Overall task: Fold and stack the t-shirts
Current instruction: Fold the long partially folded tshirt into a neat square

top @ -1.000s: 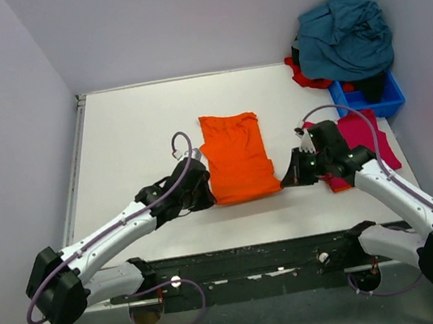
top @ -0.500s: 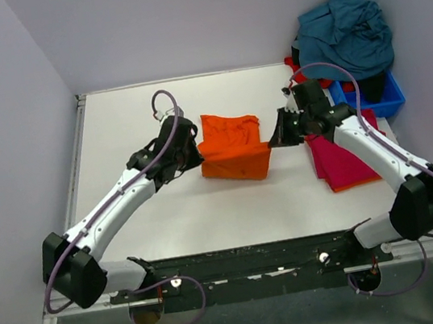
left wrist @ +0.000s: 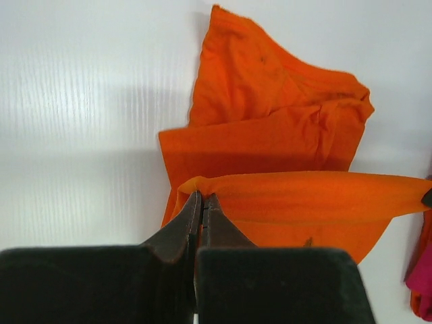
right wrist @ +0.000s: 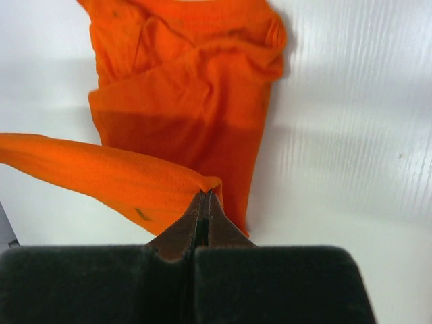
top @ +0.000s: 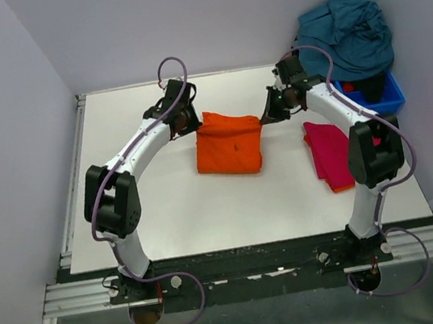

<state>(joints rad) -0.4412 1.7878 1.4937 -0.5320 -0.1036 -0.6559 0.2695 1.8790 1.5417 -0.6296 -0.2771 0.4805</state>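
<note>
The orange t-shirt (top: 231, 147) lies mid-table, doubled over on itself. My left gripper (top: 194, 121) is shut on its far left corner; the left wrist view shows the pinched hem (left wrist: 283, 192) stretched taut above the lower layers, with the fingertips meeting at the left gripper (left wrist: 202, 196). My right gripper (top: 266, 115) is shut on the far right corner, and the right wrist view shows cloth (right wrist: 101, 169) running left from the right gripper (right wrist: 204, 194). A folded magenta-red t-shirt (top: 329, 153) lies to the right. A teal-blue t-shirt (top: 344, 33) is heaped at the back right.
A small blue bin (top: 383, 100) stands at the back right under the teal heap, with red cloth (top: 302, 77) beside it. White walls close in the table on the left, back and right. The magenta-red t-shirt (left wrist: 422, 283) shows at the left wrist view's edge.
Both arms swung from the near edge to the far side, carrying the orange shirt's near hem over the rest, so the shirt now lies folded to half its length.
</note>
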